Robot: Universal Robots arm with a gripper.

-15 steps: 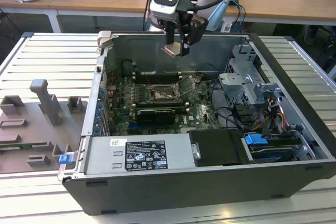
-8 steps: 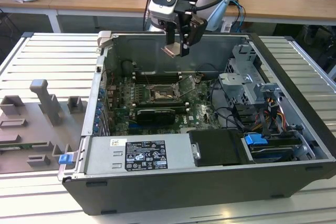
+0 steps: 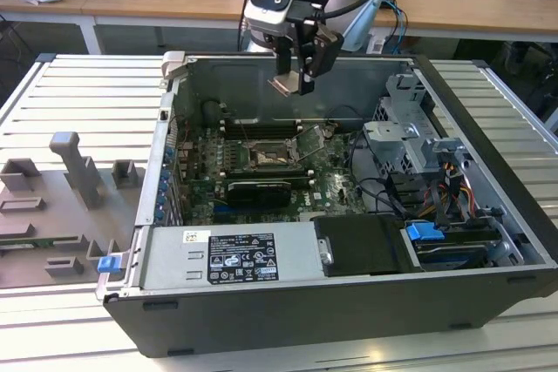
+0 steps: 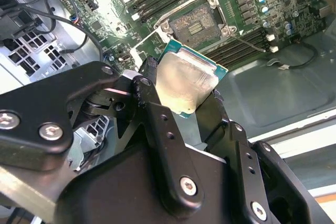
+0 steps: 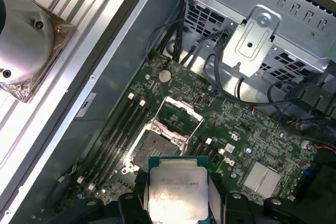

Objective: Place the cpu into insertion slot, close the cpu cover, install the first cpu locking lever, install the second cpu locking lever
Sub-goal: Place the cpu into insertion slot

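My gripper (image 3: 293, 81) hangs above the open computer case, shut on the cpu (image 3: 285, 85), a small square chip with a silvery face. In both wrist views the cpu (image 4: 185, 83) (image 5: 175, 190) sits clamped edge to edge between the two black fingers. Well below it on the green board lies the insertion slot (image 3: 265, 157) (image 4: 197, 21) (image 5: 151, 146), dark, with nothing in it. The cpu cover (image 5: 179, 113) (image 4: 143, 50) stands swung up at one side of the socket.
Memory slots (image 3: 261, 130) and a long black card (image 3: 258, 191) flank the socket. A metal drive cage (image 3: 410, 132) with cables fills the exterior view's right, and a power supply (image 3: 231, 259) the near side. A grey fixture (image 3: 61, 206) lies outside the case.
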